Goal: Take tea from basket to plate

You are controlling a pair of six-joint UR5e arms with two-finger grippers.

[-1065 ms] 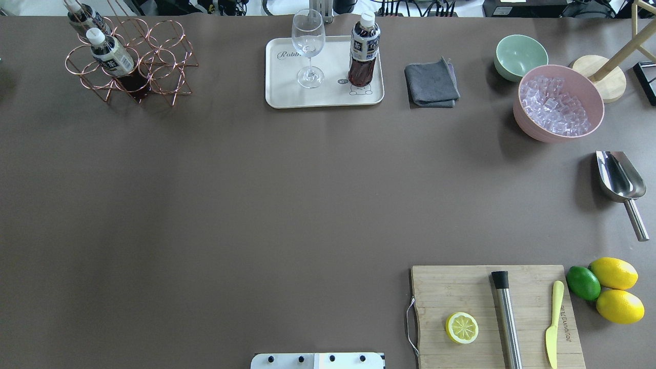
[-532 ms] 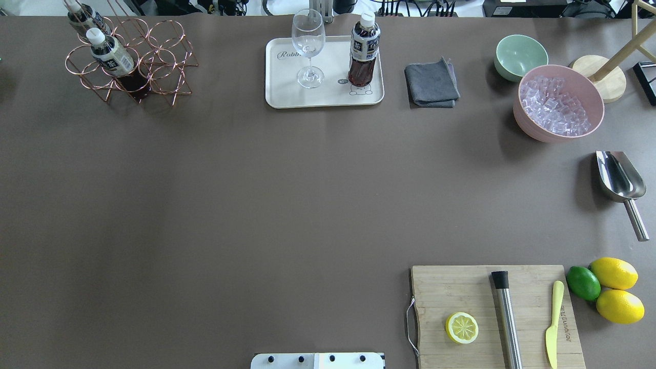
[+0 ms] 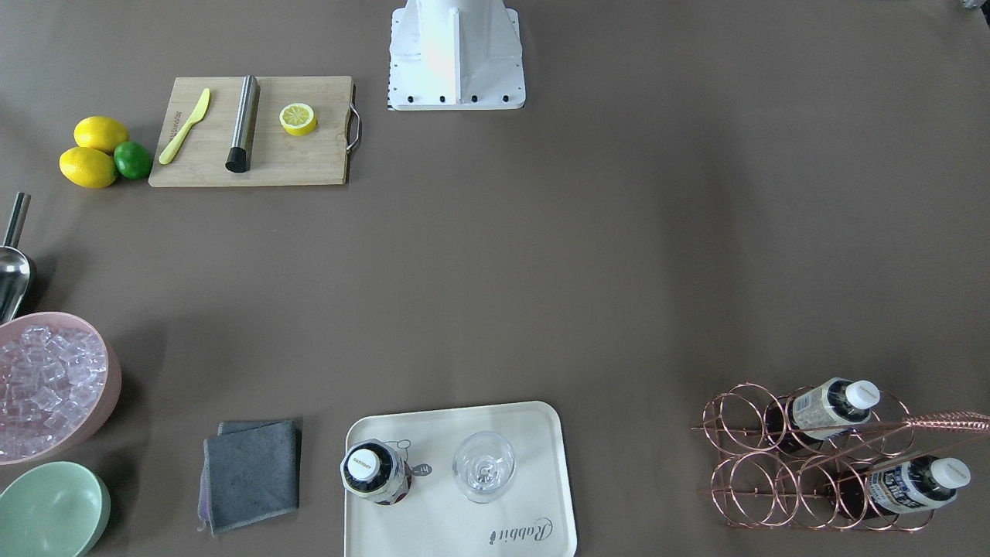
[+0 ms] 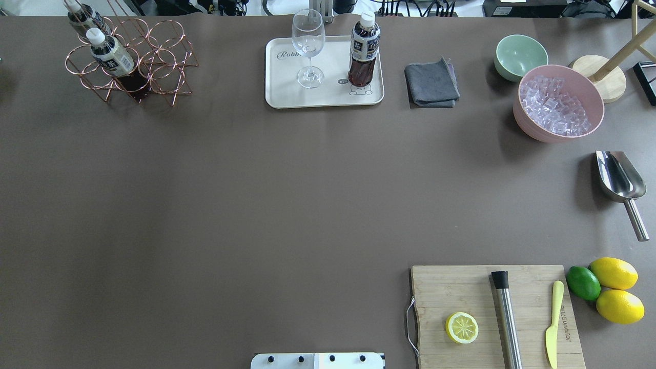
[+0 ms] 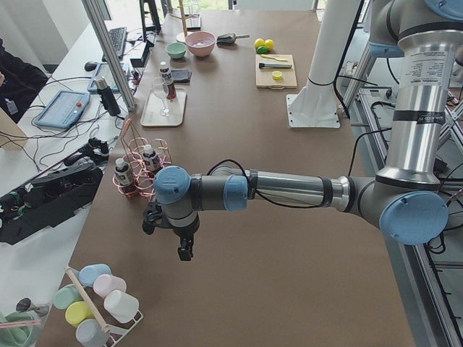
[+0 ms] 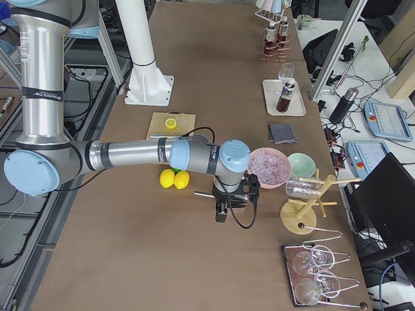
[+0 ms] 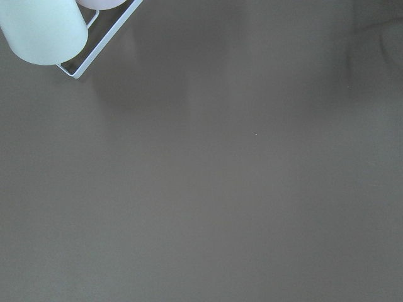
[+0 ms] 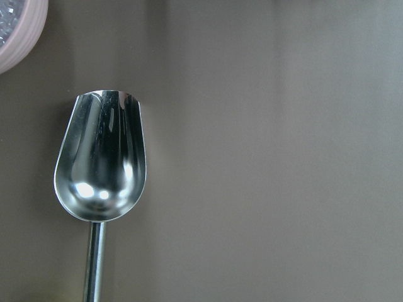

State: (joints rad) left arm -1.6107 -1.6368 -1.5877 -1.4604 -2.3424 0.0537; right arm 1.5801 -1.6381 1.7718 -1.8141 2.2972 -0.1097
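Observation:
One tea bottle (image 4: 364, 48) stands upright on the cream plate (image 4: 287, 95), to the right of a wine glass (image 4: 308, 48). Two more tea bottles (image 4: 108, 54) (image 4: 84, 15) sit in the copper wire basket (image 4: 171, 56) at the far left. In the front-facing view the plate (image 3: 534, 433) bears the bottle (image 3: 375, 470). My left gripper (image 5: 184, 253) shows only in the exterior left view, off beyond the basket; I cannot tell whether it is open or shut. My right gripper (image 6: 220, 214) shows only in the exterior right view, over the metal scoop; I cannot tell its state either.
A grey cloth (image 4: 431, 83), a mint-green bowl (image 4: 520, 56), a pink bowl of ice (image 4: 558, 102) and a metal scoop (image 4: 620, 182) lie on the right. A cutting board (image 4: 461, 292) with half a lemon, a muddler and a knife sits near right. Pastel cups (image 5: 94, 303) stand near my left gripper.

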